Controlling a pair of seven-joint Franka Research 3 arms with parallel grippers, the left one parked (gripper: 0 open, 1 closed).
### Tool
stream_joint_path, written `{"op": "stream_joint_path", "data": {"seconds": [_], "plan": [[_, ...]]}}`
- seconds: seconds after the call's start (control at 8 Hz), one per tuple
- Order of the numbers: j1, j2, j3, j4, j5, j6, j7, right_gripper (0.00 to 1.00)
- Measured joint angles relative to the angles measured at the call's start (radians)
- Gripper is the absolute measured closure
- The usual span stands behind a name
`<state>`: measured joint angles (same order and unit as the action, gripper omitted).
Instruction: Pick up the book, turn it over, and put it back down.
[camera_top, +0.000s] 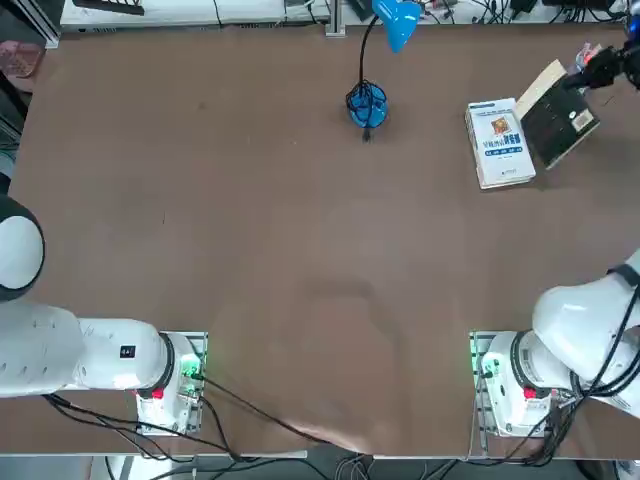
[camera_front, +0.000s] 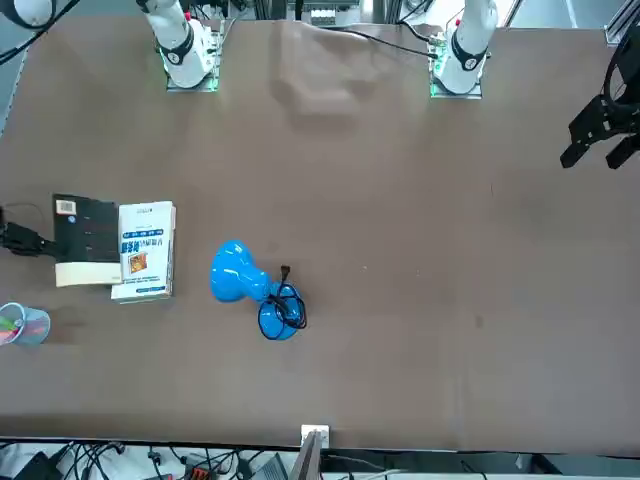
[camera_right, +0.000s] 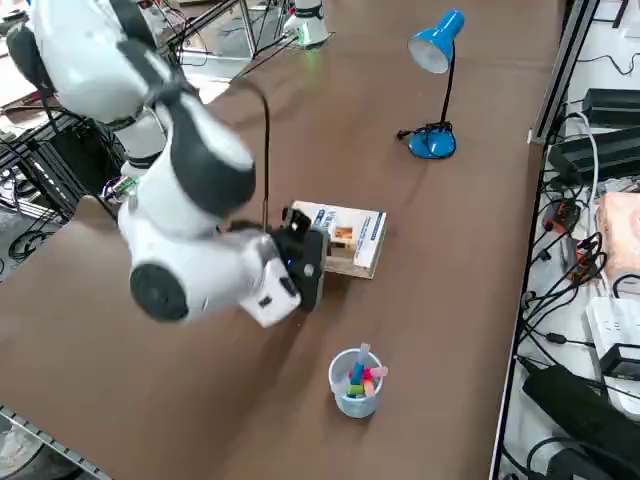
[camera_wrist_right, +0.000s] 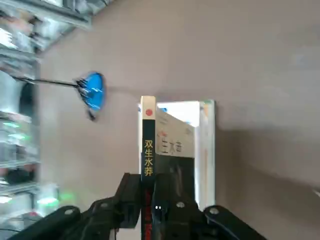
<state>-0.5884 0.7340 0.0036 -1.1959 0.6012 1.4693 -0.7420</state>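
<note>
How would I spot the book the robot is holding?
On the big brown table, find the thick white book with blue print. Right beside it, the robot's black right claw grips a thinner black book with a cream band. Unlike its white neighbour, it's mostly black.

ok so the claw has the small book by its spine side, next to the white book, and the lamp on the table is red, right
Not quite: the lamp is blue, as the right side view shows. The claw does have the small book by its spine side, next to the white book.
</note>
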Motion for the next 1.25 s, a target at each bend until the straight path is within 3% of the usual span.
{"op": "stream_joint_path", "data": {"seconds": [0.38,0.62,0.88,1.25], "plan": [[0.234,-0.172,0.010,0.001,-0.515,0.097,0.184,0.90],[0.410,-0.240,0.011,-0.044,-0.837,0.153,0.346,0.90],[0.537,-0.295,0.013,-0.171,-1.096,0.239,0.539,0.90],[0.682,-0.371,0.013,-0.498,-1.425,0.440,0.989,0.90]]}}
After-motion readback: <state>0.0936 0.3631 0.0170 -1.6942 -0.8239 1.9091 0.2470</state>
